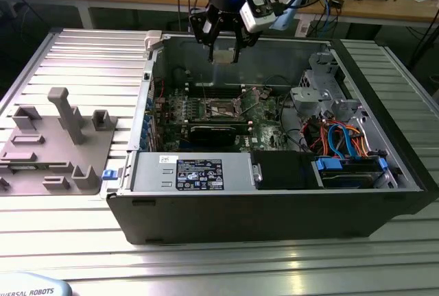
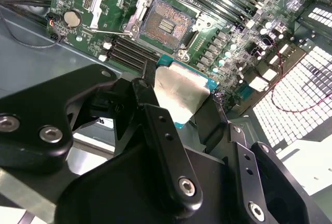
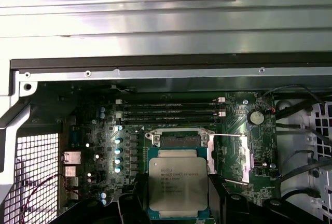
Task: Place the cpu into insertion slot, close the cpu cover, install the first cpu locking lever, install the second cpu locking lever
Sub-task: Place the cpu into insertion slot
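My gripper (image 1: 224,53) hangs over the open computer case, shut on the cpu (image 1: 224,56). In both wrist views the cpu (image 2: 182,92) (image 3: 178,182) is a square silver-topped chip pinched by its edges between the black fingers (image 2: 148,99). It is held in the air, above the green motherboard (image 2: 228,32). The insertion slot (image 2: 166,24) (image 3: 180,140) lies bare on the board, a dark square recess with a metal rim, close beside the chip. The cpu cover (image 2: 97,3) stands flipped open next to the slot. In the exterior view the slot (image 1: 223,109) sits well below the gripper.
Long black memory slots (image 3: 171,109) run beside the socket. The case's metal walls (image 1: 147,90) ring the board. A drive cage and bundled cables (image 1: 336,131) fill the exterior view's right. A grey fixture tray (image 1: 55,145) lies outside the case on the exterior view's left.
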